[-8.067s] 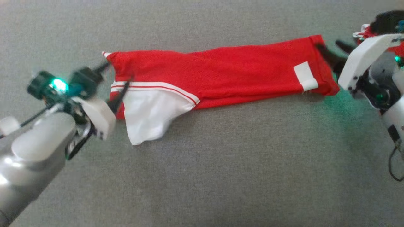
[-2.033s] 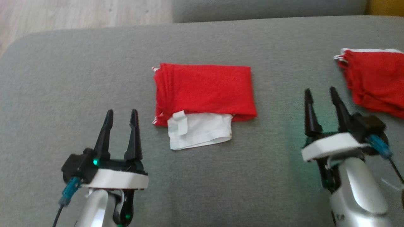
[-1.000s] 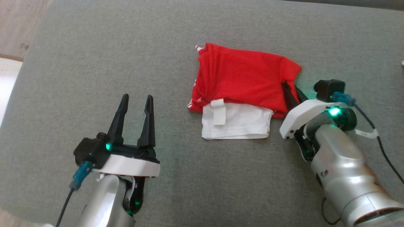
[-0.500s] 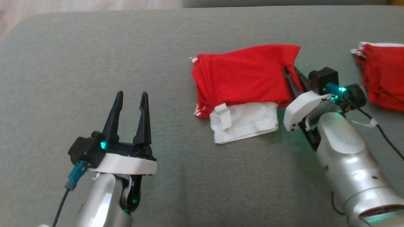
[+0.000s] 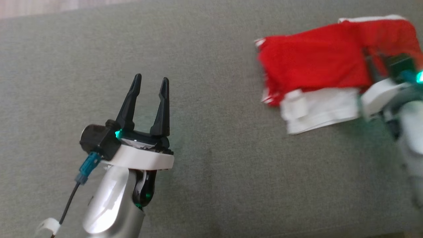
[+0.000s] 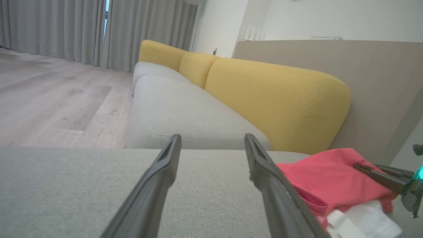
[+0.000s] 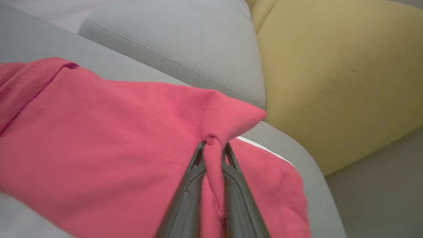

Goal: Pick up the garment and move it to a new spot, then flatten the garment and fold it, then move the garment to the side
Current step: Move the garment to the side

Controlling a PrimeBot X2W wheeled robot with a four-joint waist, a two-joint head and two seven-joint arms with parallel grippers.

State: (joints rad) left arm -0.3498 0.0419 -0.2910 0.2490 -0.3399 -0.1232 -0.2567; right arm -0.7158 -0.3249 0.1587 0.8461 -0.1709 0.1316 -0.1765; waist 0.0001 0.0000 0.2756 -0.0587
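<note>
While pinching a raised fold of the garment [image 7: 109, 138] between closed jaws of the right gripper [image 7: 213, 147], held jaws of the left gripper [image 5: 151, 79] wide apart, garment well to their right.

Grey fabric seat cushion [image 5: 211, 191]: flat, woven texture. Adjoining grey cushion [image 6: 178, 112] beyond, with stitched seam near the edge. Yellow backrests [image 6: 274, 99] along the rear, rounded, in a row. Beige panel [image 6: 380, 82] directly behind. Pale wood-plank floor [image 6: 49, 99] alongside; grey curtains [image 6: 66, 29] hanging to floor level.
</note>
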